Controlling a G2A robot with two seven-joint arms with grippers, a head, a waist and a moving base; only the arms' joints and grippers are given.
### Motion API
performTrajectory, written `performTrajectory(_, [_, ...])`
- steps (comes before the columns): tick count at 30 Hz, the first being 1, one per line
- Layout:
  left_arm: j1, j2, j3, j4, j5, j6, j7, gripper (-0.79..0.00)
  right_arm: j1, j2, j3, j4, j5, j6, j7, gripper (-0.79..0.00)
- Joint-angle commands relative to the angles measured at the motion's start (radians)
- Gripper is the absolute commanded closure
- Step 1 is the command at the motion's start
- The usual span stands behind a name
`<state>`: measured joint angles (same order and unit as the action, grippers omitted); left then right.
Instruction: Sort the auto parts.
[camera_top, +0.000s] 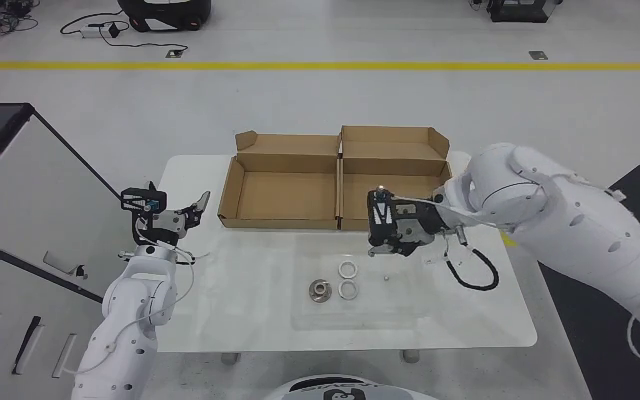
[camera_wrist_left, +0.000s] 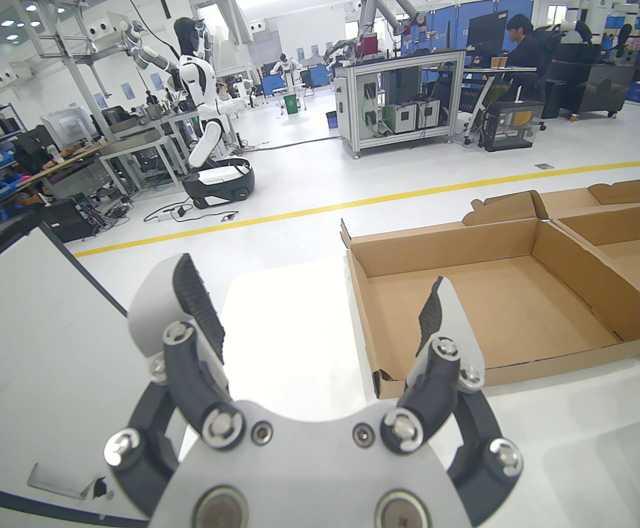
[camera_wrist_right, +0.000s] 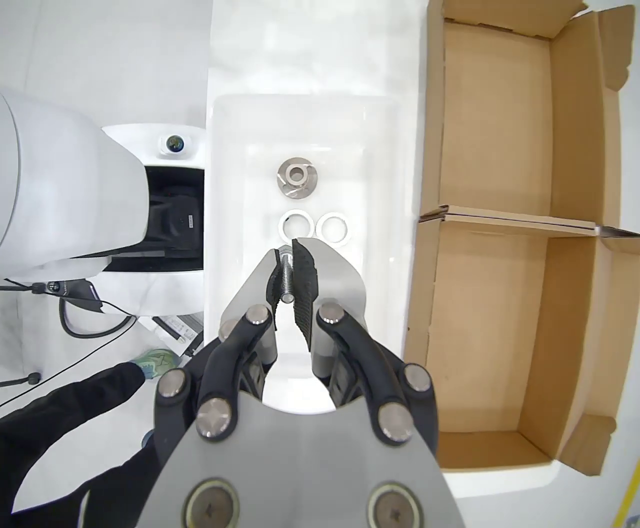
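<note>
Right gripper (camera_wrist_right: 286, 257) clenched on bolt (camera_wrist_right: 286, 280), raised over tray (camera_wrist_right: 225, 210) middle. I pinch threaded shank: small, stiff, light; threads bite pads (camera_wrist_right: 305, 280), may pivot. Beyond, two washers (camera_wrist_right: 296, 226), then flanged hub (camera_wrist_right: 297, 176). Left gripper (camera_wrist_left: 310, 270) spread, empty, over table (camera_top: 200, 300) left edge.

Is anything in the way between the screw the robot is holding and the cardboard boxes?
Nothing visible blocks it. The right pincer holds the screw above the white tray, beside the open, empty cardboard boxes. Only a box's low wall lies between, so it likely passes over that.
</note>
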<state>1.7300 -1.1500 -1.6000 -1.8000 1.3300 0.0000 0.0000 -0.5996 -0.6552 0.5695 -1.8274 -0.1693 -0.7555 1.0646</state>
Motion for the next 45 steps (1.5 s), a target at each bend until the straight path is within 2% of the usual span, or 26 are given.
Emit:
performTrajectory(1, [0.000, 0.000, 0.000, 0.000, 0.000, 0.000, 0.000, -0.785, -0.004, 0.010, 0.021, 0.017, -0.001, -0.026, -0.026, 0.000])
performTrajectory(15, [0.000, 0.000, 0.000, 0.000, 0.000, 0.000, 0.000, -0.785, -0.024, 0.062, 0.076, 0.070, 0.098, -0.257, -0.257, 0.000])
performTrajectory(30, [0.000, 0.000, 0.000, 0.000, 0.000, 0.000, 0.000, -0.785, -0.045, 0.111, 0.183, 0.019, 0.367, -0.257, -0.257, 0.000])
performTrajectory(38, [0.000, 0.000, 0.000, 0.000, 0.000, 0.000, 0.000, -0.785, -0.069, 0.099, 0.250, -0.034, 0.567, -0.257, -0.257, 0.000])
performTrajectory(45, [0.000, 0.000, 0.000, 0.000, 0.000, 0.000, 0.000, -0.785, -0.081, 0.064, 0.297, -0.032, 0.673, -0.257, -0.257, 0.000])
